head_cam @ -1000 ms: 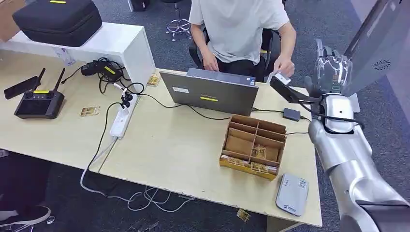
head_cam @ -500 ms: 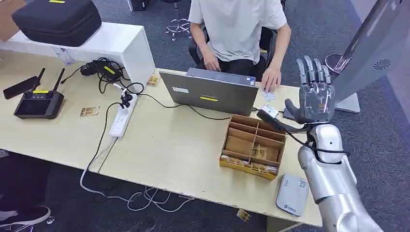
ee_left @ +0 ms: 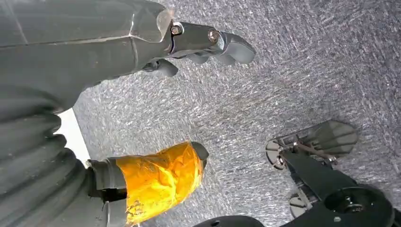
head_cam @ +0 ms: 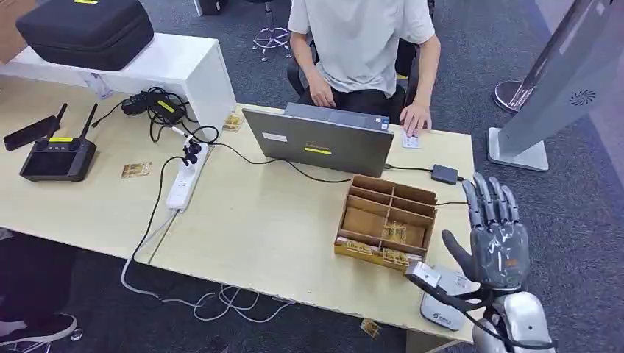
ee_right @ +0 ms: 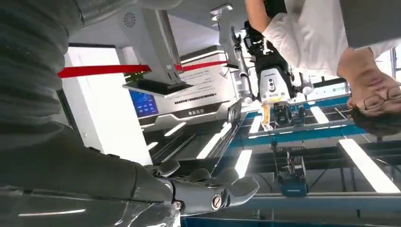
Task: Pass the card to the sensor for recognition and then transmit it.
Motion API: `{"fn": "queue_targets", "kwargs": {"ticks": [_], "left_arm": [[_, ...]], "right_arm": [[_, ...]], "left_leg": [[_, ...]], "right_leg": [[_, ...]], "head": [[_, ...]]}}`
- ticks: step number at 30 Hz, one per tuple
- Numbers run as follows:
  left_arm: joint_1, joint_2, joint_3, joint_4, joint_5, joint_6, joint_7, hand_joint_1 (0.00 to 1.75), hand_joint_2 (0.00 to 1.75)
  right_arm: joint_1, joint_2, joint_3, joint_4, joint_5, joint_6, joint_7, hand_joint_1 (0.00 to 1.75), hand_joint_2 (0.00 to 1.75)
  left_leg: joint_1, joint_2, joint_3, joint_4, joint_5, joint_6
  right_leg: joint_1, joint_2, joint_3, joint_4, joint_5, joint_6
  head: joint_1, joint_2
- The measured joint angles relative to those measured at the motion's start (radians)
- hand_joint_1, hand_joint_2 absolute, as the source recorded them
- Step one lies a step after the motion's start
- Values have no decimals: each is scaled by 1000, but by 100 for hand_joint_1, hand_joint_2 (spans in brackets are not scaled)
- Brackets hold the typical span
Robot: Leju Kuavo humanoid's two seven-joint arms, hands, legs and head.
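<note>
My right hand [head_cam: 495, 243] is raised over the table's near right corner, fingers spread, holding nothing; the right wrist view shows its bare fingers [ee_right: 208, 191]. Just below it lies the grey card reader [head_cam: 440, 303]. A white card [head_cam: 410, 141] lies on the far edge of the table beside the laptop, with a seated person's hand [head_cam: 416, 118] resting at it. More cards sit in the wooden divided box [head_cam: 385, 223]. My left hand [ee_left: 71, 71] hangs over the carpet, its fingers and orange-taped thumb [ee_left: 161, 179] apart with nothing between them.
An open laptop [head_cam: 320, 140] stands in front of the person. A power strip [head_cam: 182, 184] with cables, a black controller [head_cam: 51, 158] and loose cards lie at the left. A tall grey panel on a stand [head_cam: 559, 81] rises right of the table [head_cam: 250, 220].
My right hand has dropped from beside the person's hand at the far edge to the near right corner. The person took the white card and laid it by the laptop.
</note>
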Motion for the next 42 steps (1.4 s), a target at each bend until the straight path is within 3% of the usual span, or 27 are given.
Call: {"fn": "queue_targets", "kwargs": {"ticks": [7,18,42], "left_arm": [[1,2,17,0,6,3,0,0,175],[1,4,25,0,5,6,-2,0,175],[-1,10,38,0,-24,3,-12,0,175]], "right_arm": [[83,-23,-1,-94,5,1,-3,0,175],[137,-25,1,-133,17,5,-20,0,175],[59,19,134,115,46,21,-24,0,175]], "left_leg": [[0,0,1,0,0,0],[0,0,0,0,0,0],[0,0,0,0,0,0]], "right_leg": [[0,0,0,0,0,0],[0,0,0,0,0,0],[0,0,0,0,0,0]], "head": [[0,0],[0,0],[0,0]]}}
